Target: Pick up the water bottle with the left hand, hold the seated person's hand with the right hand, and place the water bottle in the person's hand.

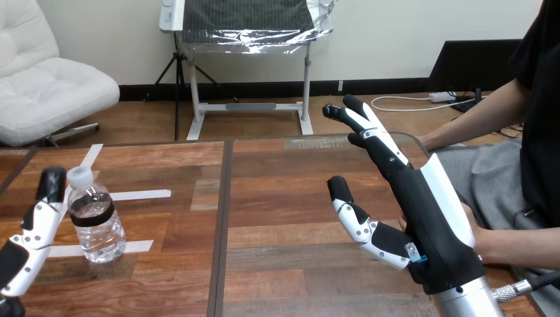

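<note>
Black right hand [428, 214] with white back shells, silver forearm [464, 302].

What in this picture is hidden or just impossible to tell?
- Head view: the person's hand lies mostly behind the robot's right hand; whether the two touch cannot be told.
- Head view: the left hand is cut off by the left and bottom edges, so its palm is unseen.
</note>
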`<state>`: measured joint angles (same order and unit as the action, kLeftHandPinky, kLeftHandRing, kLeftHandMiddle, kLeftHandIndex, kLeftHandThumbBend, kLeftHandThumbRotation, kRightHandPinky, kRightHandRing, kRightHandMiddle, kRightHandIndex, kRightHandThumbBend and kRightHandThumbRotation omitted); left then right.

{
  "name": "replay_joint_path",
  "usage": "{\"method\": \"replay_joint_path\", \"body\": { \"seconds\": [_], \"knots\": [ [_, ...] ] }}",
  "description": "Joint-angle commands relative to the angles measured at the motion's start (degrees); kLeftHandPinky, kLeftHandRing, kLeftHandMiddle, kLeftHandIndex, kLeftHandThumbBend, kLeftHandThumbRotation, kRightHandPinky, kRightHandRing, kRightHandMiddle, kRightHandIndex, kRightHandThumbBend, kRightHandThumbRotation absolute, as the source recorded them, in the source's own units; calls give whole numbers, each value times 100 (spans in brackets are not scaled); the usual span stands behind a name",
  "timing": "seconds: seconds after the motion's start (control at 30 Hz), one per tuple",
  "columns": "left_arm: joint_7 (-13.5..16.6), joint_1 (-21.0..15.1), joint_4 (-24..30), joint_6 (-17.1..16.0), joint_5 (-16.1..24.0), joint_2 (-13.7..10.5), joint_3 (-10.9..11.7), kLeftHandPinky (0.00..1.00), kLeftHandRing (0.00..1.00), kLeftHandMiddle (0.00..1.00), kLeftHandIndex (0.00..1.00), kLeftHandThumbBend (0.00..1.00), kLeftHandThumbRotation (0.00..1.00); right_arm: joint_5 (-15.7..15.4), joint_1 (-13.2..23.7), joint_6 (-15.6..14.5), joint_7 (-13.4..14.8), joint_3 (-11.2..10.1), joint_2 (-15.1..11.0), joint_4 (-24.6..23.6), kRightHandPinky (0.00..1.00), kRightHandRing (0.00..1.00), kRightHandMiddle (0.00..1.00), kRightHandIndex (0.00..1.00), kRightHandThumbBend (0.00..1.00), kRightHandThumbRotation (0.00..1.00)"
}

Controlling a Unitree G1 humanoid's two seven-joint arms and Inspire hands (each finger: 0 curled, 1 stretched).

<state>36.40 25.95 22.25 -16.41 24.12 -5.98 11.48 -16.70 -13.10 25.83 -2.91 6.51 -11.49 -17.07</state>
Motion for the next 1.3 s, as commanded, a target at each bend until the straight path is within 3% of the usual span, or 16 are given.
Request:
{"method": "replay_joint_path", "body": {
  "seconds": [0.0,0.17,0.3,0.73,1.0,1.27],
  "knots": [
    [-415,-514,-350,383,-119,-107,105,100,100,100,100,92,56,-23,342,12,57,-35,50,-11,89,95,99,89,10,0],
    [-775,-738,-634,562,-248,-257,173,100,100,100,100,97,60,-11,346,4,52,-33,52,-5,89,95,99,89,10,0],
    [-1408,-961,-871,911,-594,-469,213,100,100,100,100,99,63,-36,353,-11,61,-35,54,-6,89,94,99,89,11,0],
    [-3047,-1494,-1299,1773,-1566,-998,370,100,100,100,100,100,69,-115,358,-98,60,-43,47,-50,88,94,98,89,11,0],
    [-3651,-1827,-1586,2150,-1919,-1275,419,100,100,100,100,100,68,-79,346,-170,25,-39,49,-81,88,94,98,88,12,0],
    [-4020,-2116,-1858,2392,-2109,-1479,430,100,100,100,100,100,64,-70,341,-192,0,-40,15,-88,88,94,99,88,13,0]
  ]
}}
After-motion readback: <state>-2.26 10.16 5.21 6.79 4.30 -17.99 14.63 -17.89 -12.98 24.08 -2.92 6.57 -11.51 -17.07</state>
